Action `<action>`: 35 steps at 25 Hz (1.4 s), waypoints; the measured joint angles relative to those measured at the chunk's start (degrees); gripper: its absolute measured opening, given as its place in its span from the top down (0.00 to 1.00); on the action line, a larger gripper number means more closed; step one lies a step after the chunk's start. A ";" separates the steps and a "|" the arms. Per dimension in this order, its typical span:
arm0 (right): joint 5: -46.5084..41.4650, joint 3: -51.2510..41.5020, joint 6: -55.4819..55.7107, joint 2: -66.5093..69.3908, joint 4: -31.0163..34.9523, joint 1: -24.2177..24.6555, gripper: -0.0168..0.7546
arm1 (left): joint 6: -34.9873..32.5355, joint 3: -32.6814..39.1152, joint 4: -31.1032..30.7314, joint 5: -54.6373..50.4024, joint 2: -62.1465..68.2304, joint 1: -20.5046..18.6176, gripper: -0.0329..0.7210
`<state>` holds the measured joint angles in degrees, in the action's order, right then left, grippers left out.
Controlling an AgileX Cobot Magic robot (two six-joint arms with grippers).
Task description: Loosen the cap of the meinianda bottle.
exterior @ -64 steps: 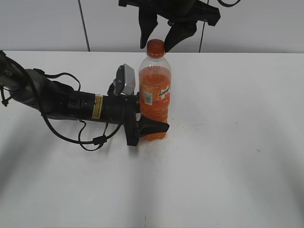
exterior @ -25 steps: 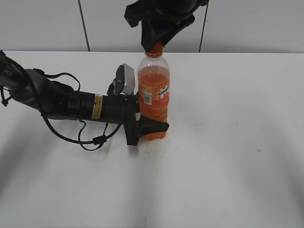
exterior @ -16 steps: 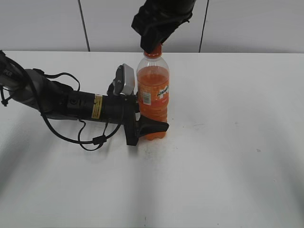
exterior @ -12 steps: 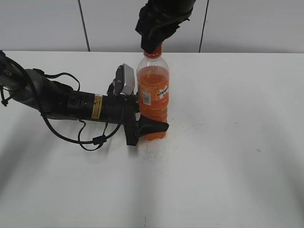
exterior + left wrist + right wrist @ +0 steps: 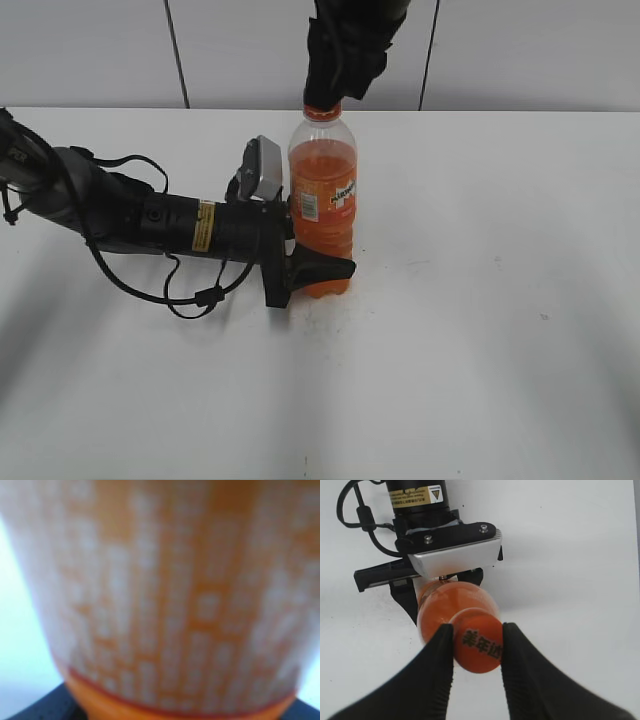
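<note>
Left of centre in the exterior frame, the left tool (image 5: 305,270) clamps the meinianda bottle (image 5: 323,205) low on its body, upright on the table (image 5: 480,330). Nearly full, it looks heavy, with smooth, yielding walls. At top centre, the right tool (image 5: 476,650) pinches the ribbed cap (image 5: 478,647), the better grip; its Chinese print is clear.

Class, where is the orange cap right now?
The cap sits on top of the bottle near the table's middle, pinched between the right hand's fingers; the left hand grips the bottle's base.
</note>
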<state>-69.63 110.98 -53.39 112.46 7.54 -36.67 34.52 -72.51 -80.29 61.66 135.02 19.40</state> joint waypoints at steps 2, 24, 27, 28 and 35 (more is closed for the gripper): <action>0.00 0.00 -4.21 -0.01 -0.05 0.00 0.68 | 0.17 0.00 0.00 0.00 0.00 0.00 0.42; 0.11 0.30 -19.35 0.58 -2.58 0.00 0.69 | 0.85 0.00 -0.56 0.07 0.00 -0.04 0.42; 0.11 0.30 -17.28 0.59 -2.76 0.00 0.65 | 0.81 0.00 -0.56 0.11 0.00 -0.04 0.42; 0.11 0.30 -16.83 0.59 -2.81 0.00 0.64 | 0.81 0.00 -0.56 0.11 0.00 -0.04 0.42; -0.01 0.19 -12.63 0.59 -2.81 0.00 0.58 | 0.66 0.00 -1.01 0.52 0.00 -0.04 0.42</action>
<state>-69.64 111.17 -66.02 113.04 4.73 -36.67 35.17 -72.51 -81.30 62.18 135.02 19.36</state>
